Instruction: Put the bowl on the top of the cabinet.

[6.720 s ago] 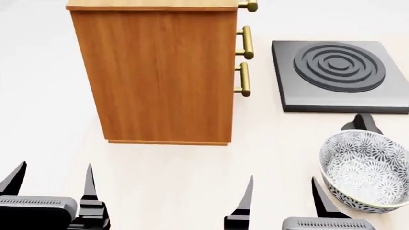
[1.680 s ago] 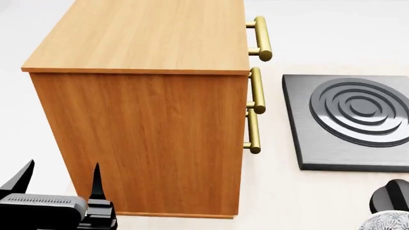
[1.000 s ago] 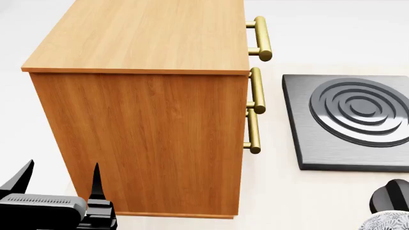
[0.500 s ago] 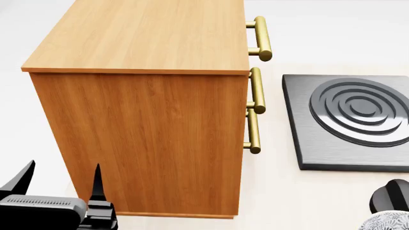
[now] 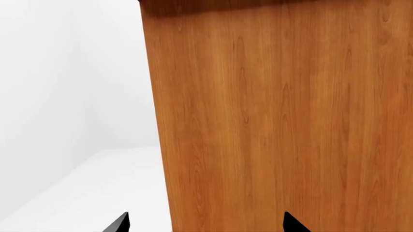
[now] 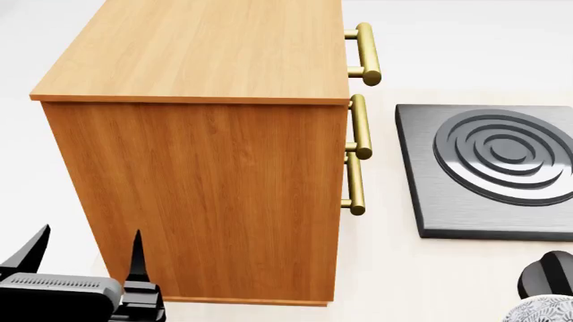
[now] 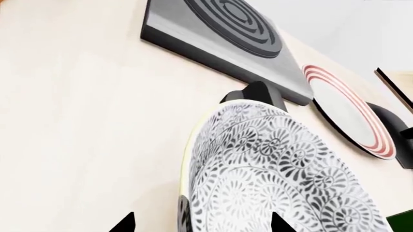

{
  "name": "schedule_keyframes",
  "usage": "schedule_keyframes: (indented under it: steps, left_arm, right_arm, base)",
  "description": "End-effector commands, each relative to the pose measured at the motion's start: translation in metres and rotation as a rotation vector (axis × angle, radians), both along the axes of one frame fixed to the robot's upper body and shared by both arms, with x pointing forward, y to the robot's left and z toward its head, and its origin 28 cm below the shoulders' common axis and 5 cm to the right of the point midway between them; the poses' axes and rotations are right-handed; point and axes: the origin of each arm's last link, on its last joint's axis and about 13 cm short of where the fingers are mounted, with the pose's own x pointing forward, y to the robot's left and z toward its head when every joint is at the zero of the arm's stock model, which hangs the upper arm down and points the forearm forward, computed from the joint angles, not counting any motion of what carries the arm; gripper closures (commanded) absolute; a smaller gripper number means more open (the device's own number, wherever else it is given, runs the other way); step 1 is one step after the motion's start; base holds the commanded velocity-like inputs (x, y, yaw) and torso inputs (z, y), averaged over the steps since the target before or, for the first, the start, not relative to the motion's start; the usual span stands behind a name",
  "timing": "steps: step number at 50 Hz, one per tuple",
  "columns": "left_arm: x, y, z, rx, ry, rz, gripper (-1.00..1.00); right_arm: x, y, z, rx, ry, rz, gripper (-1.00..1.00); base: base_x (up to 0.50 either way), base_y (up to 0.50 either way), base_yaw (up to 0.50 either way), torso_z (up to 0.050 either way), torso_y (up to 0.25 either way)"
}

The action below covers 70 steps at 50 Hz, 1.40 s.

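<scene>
Our right tool (image 7: 201, 223) hangs with tips apart and empty, the bowl (image 7: 271, 169) just ahead on the bench (image 7: 77, 121). It looks rigid, glazed, breakable, so we would pinch its rim. Left tool (image 6: 85, 258), also apart, faces the cabinet (image 6: 215, 188).

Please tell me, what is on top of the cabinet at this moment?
Nothing shows on the cabinet: its light flat top is bare as far as the head view reaches, though the far edge is cut off. The bowl sits on the table.
</scene>
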Motion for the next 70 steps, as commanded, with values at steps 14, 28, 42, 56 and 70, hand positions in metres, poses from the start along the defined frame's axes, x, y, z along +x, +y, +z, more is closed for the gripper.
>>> schedule_keyframes:
  steps: [14,28,42,56,70]
  left_arm:
    - [0.0,0.0,0.001,0.001,-0.001,0.002,-1.0]
    - [0.0,0.001,-0.001,0.002,0.0,0.005,-1.0]
    - [0.001,0.001,-0.001,0.007,0.006,0.007,-1.0]
    - [0.002,0.0,-0.003,0.011,0.013,0.007,-1.0]
    - [0.003,-0.001,-0.003,0.01,0.016,0.002,-1.0]
  right_arm:
    - [0.0,0.0,0.005,-0.006,-0.019,-0.004,1.0]
    - [0.007,0.015,0.072,-0.011,-0.168,0.067,1.0]
    - [0.027,0.034,0.148,0.001,-0.239,0.175,1.0]
    - [0.054,0.057,0.224,-0.019,-0.271,0.18,1.0]
    - [0.066,0.076,0.284,-0.057,-0.34,0.166,1.0]
  base:
    - [0.0,0.0,0.0,0.0,0.0]
    - [0.0,0.0,0.0,0.0,0.0]
    - [0.0,0.0,0.0,0.0,0.0]
    - [0.0,0.0,0.0,0.0,0.0]
    - [0.0,0.0,0.0,0.0,0.001]
